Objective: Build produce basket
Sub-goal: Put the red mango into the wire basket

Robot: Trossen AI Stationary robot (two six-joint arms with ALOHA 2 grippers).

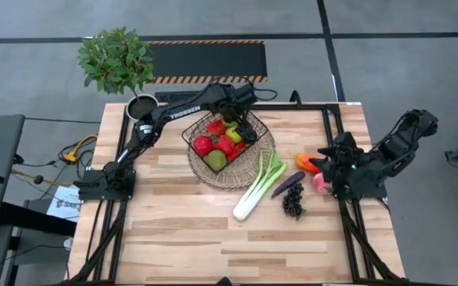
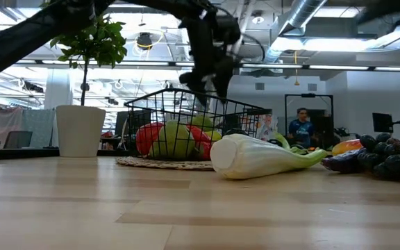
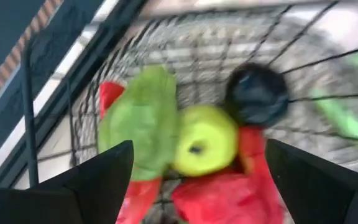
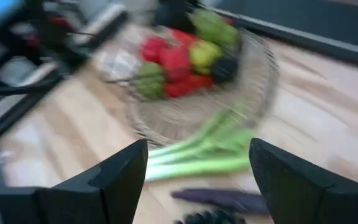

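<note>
The dark wire basket stands on a round wicker tray at the table's far middle. It holds red and green produce, which also shows in the left wrist view. My left gripper hangs open and empty just above the basket's far right part. A leek, an aubergine and dark grapes lie on the table right of the tray. My right gripper is open and empty at the right, beside an orange-red pepper and a peach.
A potted green plant in a white pot stands at the table's far left corner. The near half of the table is bare wood. People and equipment show in the room behind.
</note>
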